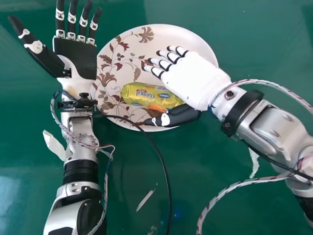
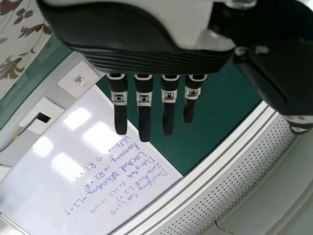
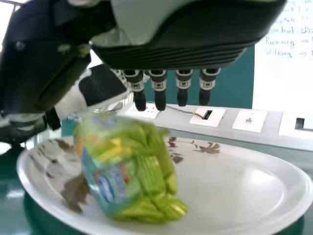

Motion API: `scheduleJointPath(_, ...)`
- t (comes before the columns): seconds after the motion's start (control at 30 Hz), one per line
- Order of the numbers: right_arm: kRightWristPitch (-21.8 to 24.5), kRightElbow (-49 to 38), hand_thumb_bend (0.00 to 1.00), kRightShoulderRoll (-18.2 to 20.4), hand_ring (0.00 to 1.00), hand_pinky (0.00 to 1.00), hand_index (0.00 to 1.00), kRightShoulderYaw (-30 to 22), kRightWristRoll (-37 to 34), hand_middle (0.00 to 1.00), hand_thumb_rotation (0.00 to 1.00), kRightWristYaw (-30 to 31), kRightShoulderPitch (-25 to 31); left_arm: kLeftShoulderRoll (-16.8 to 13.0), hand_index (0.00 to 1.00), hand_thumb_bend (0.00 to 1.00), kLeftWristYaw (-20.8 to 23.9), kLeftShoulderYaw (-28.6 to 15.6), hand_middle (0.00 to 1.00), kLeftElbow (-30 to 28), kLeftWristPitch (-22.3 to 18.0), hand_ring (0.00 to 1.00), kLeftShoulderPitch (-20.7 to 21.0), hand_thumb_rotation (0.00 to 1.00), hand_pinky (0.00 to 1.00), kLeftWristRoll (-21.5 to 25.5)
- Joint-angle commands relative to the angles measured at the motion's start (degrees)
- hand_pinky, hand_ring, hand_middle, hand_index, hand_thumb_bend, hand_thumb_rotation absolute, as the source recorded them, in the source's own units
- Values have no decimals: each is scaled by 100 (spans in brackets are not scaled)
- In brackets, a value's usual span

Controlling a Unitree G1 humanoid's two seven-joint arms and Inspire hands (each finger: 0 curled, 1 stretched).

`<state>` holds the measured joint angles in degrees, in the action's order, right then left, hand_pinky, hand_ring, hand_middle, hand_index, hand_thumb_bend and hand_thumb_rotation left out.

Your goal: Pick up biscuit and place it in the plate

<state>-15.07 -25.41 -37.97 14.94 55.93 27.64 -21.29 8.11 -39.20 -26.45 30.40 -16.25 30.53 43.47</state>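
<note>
The yellow biscuit packet (image 1: 152,96) lies on the flowered white plate (image 1: 195,43), towards its near side. My right hand (image 1: 191,80) is over the plate's right part, its fingers straight and its thumb beside the packet's near end, not curled round it. In the right wrist view the packet (image 3: 129,169) rests on the plate (image 3: 234,188), below the straight fingers of my right hand (image 3: 183,83). My left hand (image 1: 76,56) lies open, palm up, at the plate's left side; in the left wrist view my left hand (image 2: 144,105) has straight fingers.
The green table (image 1: 254,44) surrounds the plate. A black cable (image 1: 159,149) runs from the left wrist towards the near edge. A white scrap (image 1: 145,200) lies nearer the robot. A whiteboard (image 2: 58,161) and wall sockets (image 3: 249,120) stand beyond.
</note>
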Motion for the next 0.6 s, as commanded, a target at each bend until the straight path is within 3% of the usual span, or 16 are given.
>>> scheduleJointPath(0.0, 40, -256, 100, -27, 100, 100, 100, -140, -211, 100, 66, 199, 84, 256, 93, 100, -51, -113, 86, 639, 319, 77, -692, 55, 74, 169)
scheduleJointPath(0.23, 342, -690, 100, -32, 100, 100, 100, -413, -628, 100, 66, 866, 46, 244, 93, 100, -152, -122, 86, 683, 242, 78, -700, 55, 73, 124)
scheduleJointPath(0.57, 523, -991, 100, -46, 100, 100, 100, -811, -1094, 100, 66, 1069, 128, 272, 92, 98, -120, -118, 87, 650, 241, 78, -730, 53, 73, 108)
